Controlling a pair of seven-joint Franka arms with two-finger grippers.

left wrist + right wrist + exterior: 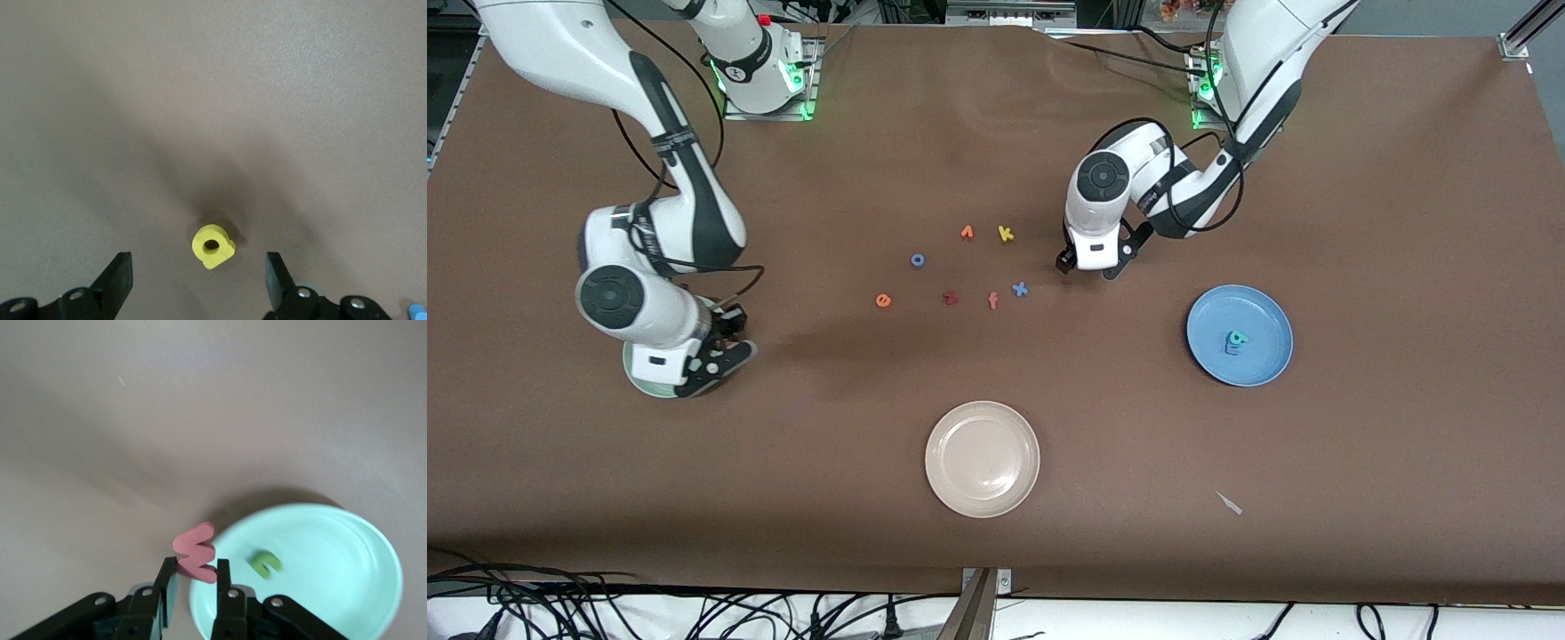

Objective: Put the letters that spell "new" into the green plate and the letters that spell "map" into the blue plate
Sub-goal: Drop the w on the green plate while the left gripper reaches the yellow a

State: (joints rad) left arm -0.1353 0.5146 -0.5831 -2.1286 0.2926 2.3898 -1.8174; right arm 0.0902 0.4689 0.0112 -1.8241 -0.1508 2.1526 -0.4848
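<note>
In the left wrist view my left gripper [198, 261] stands open low over the table, and the yellow p [213, 247] lies between its fingers, touching neither. From the front, that gripper [1088, 268] is beside the blue x [1020, 289]. The blue plate [1263, 307] holds the teal a [1237, 338] and the blue m [1232, 349]. My right gripper [197, 568] is shut on the pinkish-red w [195, 553] over the rim of the green plate [333, 587], where the olive n [265, 563] lies. The orange e [883, 300] lies on the table.
Mid-table lie a blue ring letter [917, 260], an orange letter [967, 233], a yellow k [1006, 234], a dark red z [951, 299] and a pink f [993, 300]. A beige plate [983, 459] sits nearer the camera. A white scrap [1230, 503] lies near the front edge.
</note>
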